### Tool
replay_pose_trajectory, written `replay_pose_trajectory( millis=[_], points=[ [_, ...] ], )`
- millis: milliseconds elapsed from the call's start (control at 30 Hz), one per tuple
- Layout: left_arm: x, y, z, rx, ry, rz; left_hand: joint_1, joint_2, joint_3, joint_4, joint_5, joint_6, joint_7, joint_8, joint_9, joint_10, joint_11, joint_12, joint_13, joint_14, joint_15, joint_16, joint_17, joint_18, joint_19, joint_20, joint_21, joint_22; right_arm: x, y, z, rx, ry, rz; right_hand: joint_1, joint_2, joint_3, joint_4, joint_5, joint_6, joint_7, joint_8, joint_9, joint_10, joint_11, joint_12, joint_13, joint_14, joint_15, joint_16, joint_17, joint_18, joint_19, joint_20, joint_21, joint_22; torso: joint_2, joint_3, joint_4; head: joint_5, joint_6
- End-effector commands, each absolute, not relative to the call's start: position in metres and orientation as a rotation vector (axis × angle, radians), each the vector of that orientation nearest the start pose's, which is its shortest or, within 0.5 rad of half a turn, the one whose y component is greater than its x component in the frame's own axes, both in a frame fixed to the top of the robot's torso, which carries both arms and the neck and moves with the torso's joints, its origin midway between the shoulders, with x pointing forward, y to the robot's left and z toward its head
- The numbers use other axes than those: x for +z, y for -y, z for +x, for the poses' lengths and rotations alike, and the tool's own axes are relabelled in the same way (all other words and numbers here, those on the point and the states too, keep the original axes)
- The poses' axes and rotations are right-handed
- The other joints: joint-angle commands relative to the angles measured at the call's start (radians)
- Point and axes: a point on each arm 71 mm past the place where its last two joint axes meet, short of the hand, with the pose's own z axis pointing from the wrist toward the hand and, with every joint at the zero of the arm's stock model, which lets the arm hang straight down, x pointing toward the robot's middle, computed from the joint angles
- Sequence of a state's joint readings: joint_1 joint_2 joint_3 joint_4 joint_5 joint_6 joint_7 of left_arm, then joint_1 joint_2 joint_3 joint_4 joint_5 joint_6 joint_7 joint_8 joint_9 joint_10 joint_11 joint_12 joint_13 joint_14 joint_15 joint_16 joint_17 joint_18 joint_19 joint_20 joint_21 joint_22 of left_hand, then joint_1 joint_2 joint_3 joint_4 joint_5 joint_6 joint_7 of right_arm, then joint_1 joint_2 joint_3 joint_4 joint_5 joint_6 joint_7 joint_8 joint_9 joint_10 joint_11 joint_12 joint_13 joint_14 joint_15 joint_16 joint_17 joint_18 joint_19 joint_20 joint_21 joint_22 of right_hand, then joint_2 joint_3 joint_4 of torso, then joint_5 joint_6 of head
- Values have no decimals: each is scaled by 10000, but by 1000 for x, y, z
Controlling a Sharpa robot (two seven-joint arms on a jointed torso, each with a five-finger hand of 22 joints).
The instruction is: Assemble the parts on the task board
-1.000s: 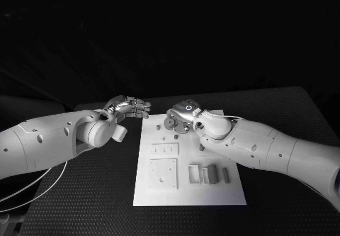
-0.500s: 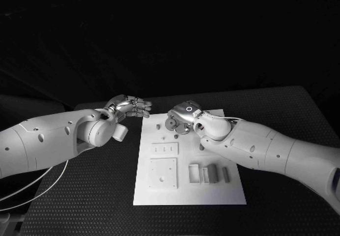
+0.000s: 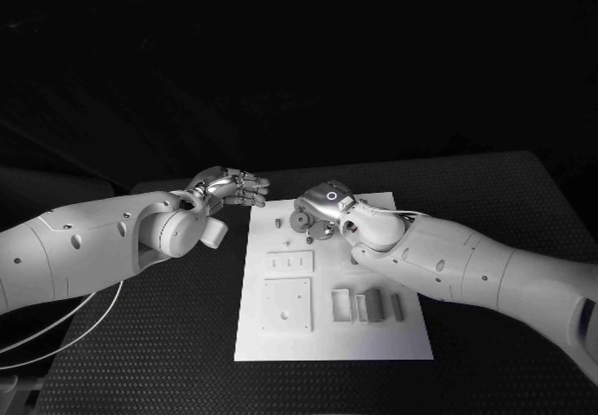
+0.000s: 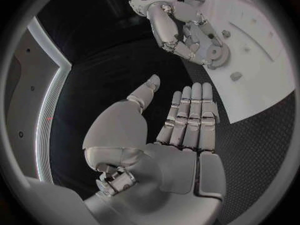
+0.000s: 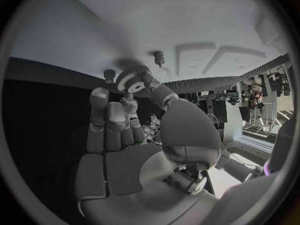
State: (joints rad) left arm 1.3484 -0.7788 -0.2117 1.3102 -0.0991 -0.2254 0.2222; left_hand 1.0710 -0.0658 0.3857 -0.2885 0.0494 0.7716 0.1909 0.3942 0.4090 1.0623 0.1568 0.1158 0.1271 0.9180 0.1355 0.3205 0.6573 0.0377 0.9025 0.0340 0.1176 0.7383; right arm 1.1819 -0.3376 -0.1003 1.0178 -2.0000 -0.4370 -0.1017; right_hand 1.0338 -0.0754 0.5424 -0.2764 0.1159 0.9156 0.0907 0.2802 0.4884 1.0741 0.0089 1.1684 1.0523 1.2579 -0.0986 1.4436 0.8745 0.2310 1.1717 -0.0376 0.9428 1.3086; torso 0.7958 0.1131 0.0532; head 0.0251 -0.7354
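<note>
Head view, right hand (image 3: 319,207) holds gear (image 3: 301,215)

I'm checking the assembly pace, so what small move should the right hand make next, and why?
Probably lower the gear onto the task board. The right hand pinches it just above the board's far end, near small pegs, while the left hand waits open beside it.

Head cam: high, looks down and forward over the black surface (image 3: 149,346), whole task board (image 3: 334,333) in frame, both arms entering from the sides. Left wrist cam: behind the left hand (image 4: 178,135), close on its palm, facing across to the board's far edge. Right wrist cam: behind the right hand (image 5: 134,135), very near the board. All three share the board's far end and the gear (image 5: 133,78).
</note>
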Motion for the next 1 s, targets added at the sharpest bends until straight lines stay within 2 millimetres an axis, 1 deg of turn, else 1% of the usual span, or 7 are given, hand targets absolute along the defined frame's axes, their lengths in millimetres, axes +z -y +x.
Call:
replay_pose_trajectory(
  millis=[33,200,433,667,833,1000],
  points=[
    [-183,-240,531,-13012,-16255,-10024,-60,0,-17,-2,-2,23,55,-46,8,30,49,-55,9,54,-15,-50,14,128,75,5,-37,10,-223,63,534,4320,-13404,-6986,92,-23,69,8,27,314,300,-6,123,53,-5,-2,-15,51,-3,-50,-15,308,-17,-89,15,142,-1,-4,764,16,-33],
    [-183,-241,531,-13011,-16254,-10034,-62,-1,-18,-3,-2,22,55,-47,9,31,50,-57,9,54,-14,-54,17,128,75,5,-39,11,-223,65,534,4262,-13443,-6962,94,-21,70,3,27,314,301,-8,123,56,-4,-3,-17,53,-2,-52,-15,308,-14,-89,14,142,17,-5,729,34,-30],
    [-183,-240,531,-13009,-16259,-10034,-63,-1,-17,-4,-2,22,55,-48,9,32,50,-60,10,55,-14,-58,21,128,76,5,-42,12,-223,65,535,4246,-13430,-6937,96,-17,72,-2,26,316,303,-8,122,58,-2,-4,-21,56,0,-55,-16,308,-12,-90,11,142,10,-1,729,29,-40],
    [-183,-240,531,-13016,-16264,-10027,-63,0,-17,-4,-2,22,55,-48,10,33,50,-63,10,56,-14,-61,24,128,77,5,-44,12,-222,64,535,4270,-13351,-6900,99,-11,74,-6,27,315,304,-10,122,60,-1,-6,-23,58,1,-57,-16,308,-10,-90,9,142,3,-8,733,28,-47],
    [-183,-240,531,-13022,-16272,-10025,-63,1,-16,-5,-2,22,55,-49,10,33,50,-64,11,57,-14,-64,26,128,77,5,-46,13,-221,63,535,4309,-13266,-6861,105,-6,77,-12,27,315,304,-11,121,62,-1,-6,-25,60,2,-59,-16,308,-9,-91,8,142,6,2,733,35,-55],
    [-183,-239,531,-13023,-16276,-10024,-63,1,-16,-4,-2,22,54,-49,10,34,50,-66,11,57,-14,-67,29,128,77,5,-48,14,-222,64,536,4259,-13324,-6871,108,-5,78,-18,26,315,304,-12,121,65,0,-6,-27,63,2,-60,-17,308,-7,-92,7,142,4,0,727,33,-56]
  ],
)
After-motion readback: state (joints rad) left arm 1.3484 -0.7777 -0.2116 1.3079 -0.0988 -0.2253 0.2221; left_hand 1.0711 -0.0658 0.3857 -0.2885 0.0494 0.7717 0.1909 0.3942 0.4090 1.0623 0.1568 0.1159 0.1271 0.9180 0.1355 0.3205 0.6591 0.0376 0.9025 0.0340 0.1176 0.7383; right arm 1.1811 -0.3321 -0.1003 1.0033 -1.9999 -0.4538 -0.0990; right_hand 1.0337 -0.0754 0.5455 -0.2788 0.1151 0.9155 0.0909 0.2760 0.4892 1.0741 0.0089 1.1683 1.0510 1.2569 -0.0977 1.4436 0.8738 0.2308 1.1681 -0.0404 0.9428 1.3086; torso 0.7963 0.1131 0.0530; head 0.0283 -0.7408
